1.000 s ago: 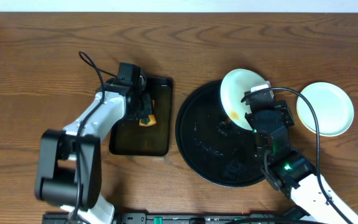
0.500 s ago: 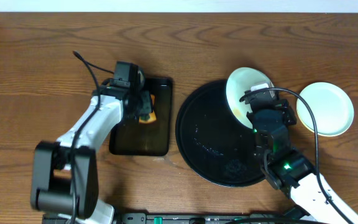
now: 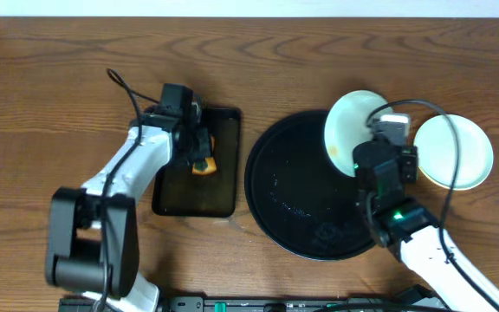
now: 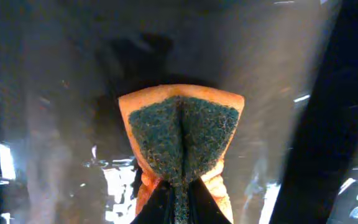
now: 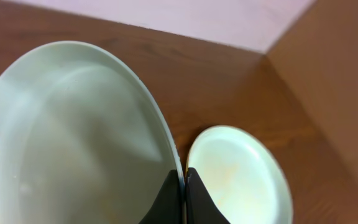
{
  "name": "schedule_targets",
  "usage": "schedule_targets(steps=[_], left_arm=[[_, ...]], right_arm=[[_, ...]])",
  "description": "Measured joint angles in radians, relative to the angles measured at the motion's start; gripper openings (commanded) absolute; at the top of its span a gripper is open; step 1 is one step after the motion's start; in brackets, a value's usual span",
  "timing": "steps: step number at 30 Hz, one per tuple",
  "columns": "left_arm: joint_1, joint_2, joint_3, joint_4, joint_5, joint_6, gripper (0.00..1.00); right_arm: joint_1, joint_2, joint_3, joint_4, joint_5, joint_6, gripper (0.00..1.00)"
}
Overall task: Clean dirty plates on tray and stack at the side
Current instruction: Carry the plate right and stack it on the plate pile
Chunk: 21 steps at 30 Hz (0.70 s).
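My right gripper (image 3: 386, 132) (image 5: 184, 183) is shut on the rim of a pale mint-white plate (image 3: 349, 117) (image 5: 73, 137), holding it tilted over the far right edge of the round black tray (image 3: 297, 195). An orange-brown smear shows on its lower left part. A plate (image 3: 457, 149) (image 5: 238, 174) lies on the table to the right of the tray. My left gripper (image 3: 199, 156) (image 4: 178, 199) is shut on an orange sponge with a dark green scrub face (image 3: 204, 166) (image 4: 182, 137), held over the rectangular black tray (image 3: 193, 195) (image 4: 55, 124).
The white wall edge (image 3: 249, 7) runs along the table's far side. Cables run from both arms across the table.
My right gripper has carried the held plate to the right, toward the plate lying beside the tray. My left gripper with the sponge has stayed still over the rectangular tray.
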Motion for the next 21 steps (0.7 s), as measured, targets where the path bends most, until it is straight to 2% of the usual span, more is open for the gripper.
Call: schedule_targets(steps=[4,10,12,15,17,21], left_arm=[[0.001,-0.076,0.025,0.006,0.0,0.002,0.07],[0.001,-0.074,0.016,0.003,0.0,0.002,0.09],[0.0,-0.064,0.009,0.003,0.0,0.005,0.17],[0.001,-0.037,0.005,0.006,0.0,0.01,0.35],[0.0,-0.019,0.003,0.01,0.0,0.01,0.44],[0.0,-0.003,0.001,0.011,0.0,0.006,0.46]], right_arm=[[-0.111,0.0,0.0,-0.022,-0.08,0.121,0.01],[-0.314,0.0,0.0,-0.045,-0.219,0.259,0.01],[-0.385,0.0,0.0,-0.045,-0.263,0.288,0.01],[-0.496,0.0,0.0,-0.049,-0.32,0.324,0.01],[-0.57,0.0,0.0,-0.061,-0.354,0.35,0.01],[-0.708,0.0,0.0,-0.072,-0.42,0.383,0.01]])
